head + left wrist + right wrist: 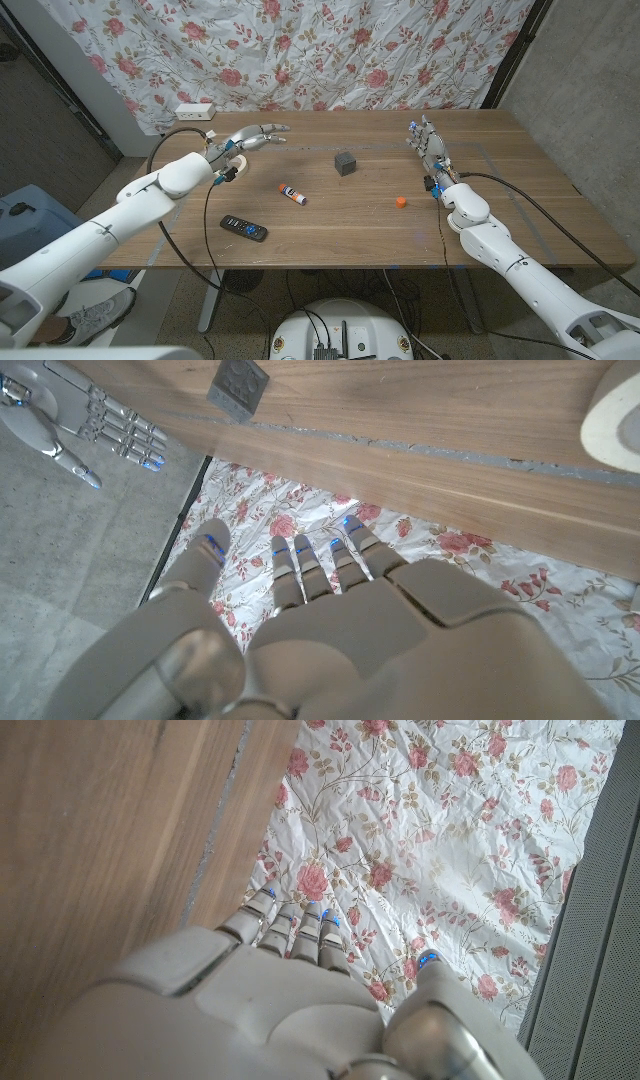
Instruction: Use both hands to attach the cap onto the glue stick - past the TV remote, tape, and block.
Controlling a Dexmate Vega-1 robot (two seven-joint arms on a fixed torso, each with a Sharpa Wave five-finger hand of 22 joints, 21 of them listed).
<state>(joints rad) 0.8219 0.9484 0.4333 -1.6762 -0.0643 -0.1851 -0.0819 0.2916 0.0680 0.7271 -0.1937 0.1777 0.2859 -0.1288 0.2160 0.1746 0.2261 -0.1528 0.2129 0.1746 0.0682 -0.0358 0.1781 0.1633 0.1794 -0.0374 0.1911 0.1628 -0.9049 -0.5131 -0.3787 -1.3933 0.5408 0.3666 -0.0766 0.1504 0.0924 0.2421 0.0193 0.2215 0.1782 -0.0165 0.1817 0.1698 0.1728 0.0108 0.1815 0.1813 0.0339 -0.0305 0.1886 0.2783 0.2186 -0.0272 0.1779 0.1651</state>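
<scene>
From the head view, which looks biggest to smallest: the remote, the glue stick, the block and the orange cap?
1. TV remote
2. Glue stick and block look about alike: the stick is longer, the block is chunkier.
3. Orange cap, clearly smallest.

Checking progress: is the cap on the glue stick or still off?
Off. The orange cap lies alone on the table, apart from the glue stick, which lies on its side. Neither hand holds either.

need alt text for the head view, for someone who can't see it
Two white robot arms reach over a wooden table, the left hand and right hand both open and holding nothing. Between them lie a glue stick, its orange cap apart, a dark block, a remote and tape. A floral sheet hangs behind.
</scene>
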